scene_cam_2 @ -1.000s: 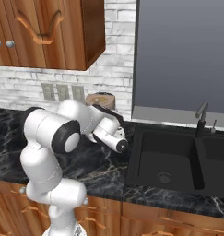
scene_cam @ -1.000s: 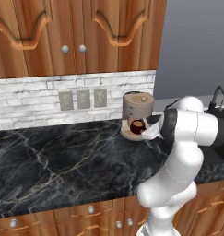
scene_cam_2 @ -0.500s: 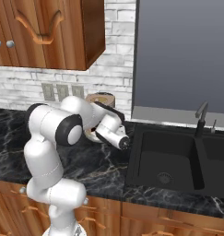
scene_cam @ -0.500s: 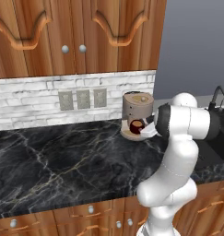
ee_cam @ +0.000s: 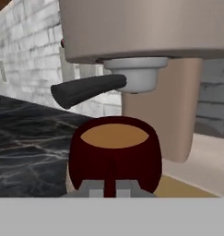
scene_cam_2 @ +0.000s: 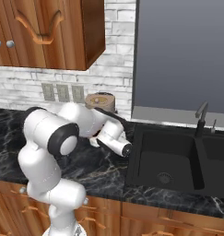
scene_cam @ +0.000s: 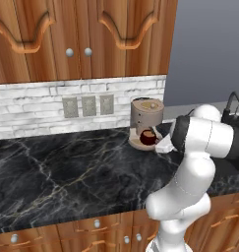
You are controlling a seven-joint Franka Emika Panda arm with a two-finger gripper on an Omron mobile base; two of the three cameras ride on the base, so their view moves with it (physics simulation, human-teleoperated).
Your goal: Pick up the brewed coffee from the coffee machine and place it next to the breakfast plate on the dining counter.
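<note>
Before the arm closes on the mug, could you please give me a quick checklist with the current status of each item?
1. Small dark red mug sits on the tan base tray of the grey-brown cylindrical coffee machine: ok.
2. Mug upright, brown coffee inside: ok.
3. Mug centred ahead in the hand view: ok.
4. End effector beside the machine at mug height: ok.
5. Fingers either side of the mug: cannot tell.
6. Black portafilter handle above clears the mug: ok.

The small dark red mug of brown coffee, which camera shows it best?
The hand view: the small dark red mug is close up, brown liquid visible. The left base view shows it tiny inside the grey-brown coffee machine; in the right base view the arm covers it.
</note>
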